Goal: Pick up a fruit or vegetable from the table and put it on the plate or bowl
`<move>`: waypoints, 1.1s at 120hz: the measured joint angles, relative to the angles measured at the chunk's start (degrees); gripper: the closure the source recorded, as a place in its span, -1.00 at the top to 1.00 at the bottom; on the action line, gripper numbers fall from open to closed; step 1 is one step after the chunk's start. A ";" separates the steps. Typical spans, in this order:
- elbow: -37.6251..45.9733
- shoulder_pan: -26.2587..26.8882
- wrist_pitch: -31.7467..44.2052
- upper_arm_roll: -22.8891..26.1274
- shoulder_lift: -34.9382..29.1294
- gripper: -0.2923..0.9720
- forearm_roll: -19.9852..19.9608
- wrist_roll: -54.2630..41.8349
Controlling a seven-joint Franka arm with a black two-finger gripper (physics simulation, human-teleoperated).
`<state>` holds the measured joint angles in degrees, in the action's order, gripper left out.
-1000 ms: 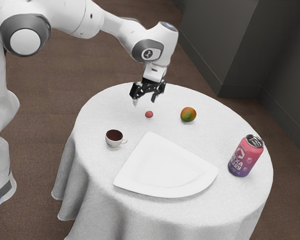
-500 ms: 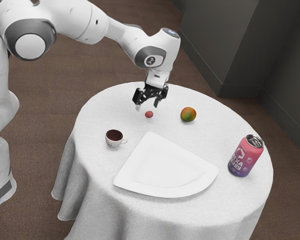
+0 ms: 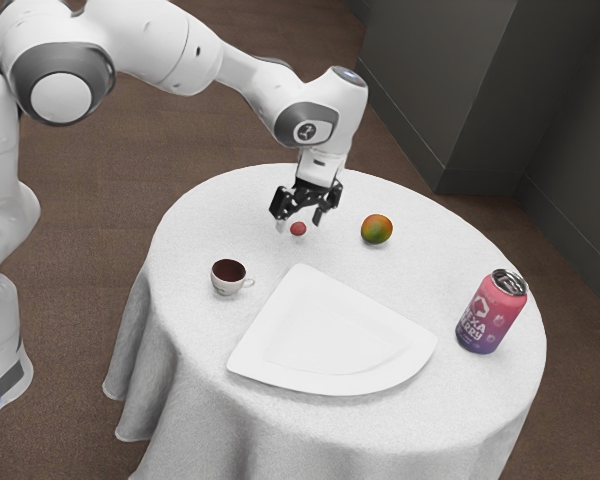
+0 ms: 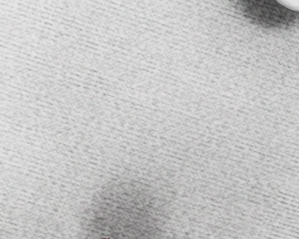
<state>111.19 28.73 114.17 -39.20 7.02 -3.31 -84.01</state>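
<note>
A small red fruit (image 3: 298,229) lies on the white tablecloth toward the back of the round table. My black gripper (image 3: 300,221) hangs open right over it, one finger on each side, neither touching. An orange-green mango (image 3: 376,229) sits to the exterior view's right of the red fruit. The white fan-shaped plate (image 3: 330,335) lies in the middle of the table, nearer the front. The wrist view looks straight down on the cloth (image 4: 149,109), with a dark shadow under my hand.
A white cup of dark coffee (image 3: 229,276) stands to the exterior view's left of the plate. A pink drink can (image 3: 491,311) stands near the table's edge at the exterior view's right. The round table (image 3: 200,220) drops off on all sides.
My hand has moved down, closer to the small red fruit. Nothing on the table has shifted.
</note>
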 joint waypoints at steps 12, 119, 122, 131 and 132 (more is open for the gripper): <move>0.04 0.38 0.03 0.00 0.17 0.50 -0.04 0.00; -0.08 -1.18 0.93 -0.09 1.90 -0.21 -2.04 0.06; -0.08 -1.21 0.95 -0.09 1.91 -0.22 -2.10 0.07; -0.08 -1.32 1.00 -0.09 1.90 -0.23 -2.24 0.07; -0.08 -1.33 1.00 -0.09 1.89 -0.23 -2.26 0.07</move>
<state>111.12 27.40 115.18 -39.29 8.91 -5.57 -83.94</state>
